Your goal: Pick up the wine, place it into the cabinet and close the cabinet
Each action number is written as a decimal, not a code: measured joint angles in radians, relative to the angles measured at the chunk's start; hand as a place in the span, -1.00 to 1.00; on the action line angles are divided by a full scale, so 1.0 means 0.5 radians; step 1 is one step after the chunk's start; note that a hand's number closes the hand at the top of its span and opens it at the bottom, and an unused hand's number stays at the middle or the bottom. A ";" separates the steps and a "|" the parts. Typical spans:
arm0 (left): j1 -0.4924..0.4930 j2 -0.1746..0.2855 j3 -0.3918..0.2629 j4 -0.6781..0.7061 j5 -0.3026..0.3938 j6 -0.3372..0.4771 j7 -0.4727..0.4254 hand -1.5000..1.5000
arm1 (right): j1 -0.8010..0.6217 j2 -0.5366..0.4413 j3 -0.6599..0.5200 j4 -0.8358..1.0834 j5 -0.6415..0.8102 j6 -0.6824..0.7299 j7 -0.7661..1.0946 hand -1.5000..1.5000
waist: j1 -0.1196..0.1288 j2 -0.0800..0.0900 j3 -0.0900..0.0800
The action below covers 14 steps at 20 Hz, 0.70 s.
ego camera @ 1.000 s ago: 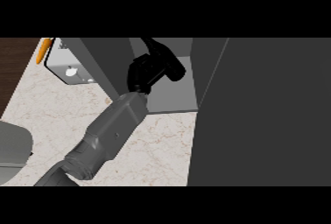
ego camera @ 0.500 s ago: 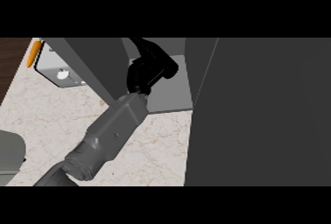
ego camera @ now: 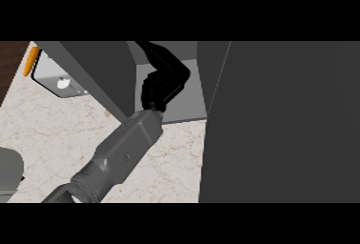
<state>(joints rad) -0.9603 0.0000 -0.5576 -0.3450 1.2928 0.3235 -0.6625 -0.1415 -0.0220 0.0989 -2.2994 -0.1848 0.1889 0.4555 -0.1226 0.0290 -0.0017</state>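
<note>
Head view. Reaching into the cabinet [ego camera: 184, 97] opening at the counter's [ego camera: 63, 128] back edge with the left hand [ego camera: 163, 81], grey forearm [ego camera: 123, 152] slanting up from the lower left. Cannot tell whether open or clutching anything. Cannot make out the wine; hidden from here. Dark panel [ego camera: 281, 119] filling the right side.

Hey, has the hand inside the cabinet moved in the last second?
Yes, slightly: the hand has drawn back toward the front edge of the cabinet floor, its wrist now nearer that edge.
</note>
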 measured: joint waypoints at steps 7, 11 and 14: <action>0.004 0.000 -0.069 -0.116 0.200 0.112 -0.083 -1.00 | 0.018 0.004 0.007 0.034 -0.012 0.026 -0.048 -1.00 | -0.029 0.005 0.000; 0.008 0.000 -0.100 -0.141 0.312 0.165 -0.155 -1.00 | 0.033 -0.002 -0.008 0.055 -0.015 0.041 -0.081 -1.00 | -0.028 0.005 0.000; -0.018 0.000 -0.111 -0.120 0.377 0.171 -0.192 -1.00 | 0.040 -0.004 -0.002 0.047 -0.014 0.048 -0.086 -1.00 | -0.033 0.008 0.000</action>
<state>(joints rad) -0.9692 0.0002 -0.6132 -0.4047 1.4813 0.4092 -0.7584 -0.1216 -0.0240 0.0978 -2.2757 -0.1917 0.2129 0.4126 -0.1392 0.0330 -0.0015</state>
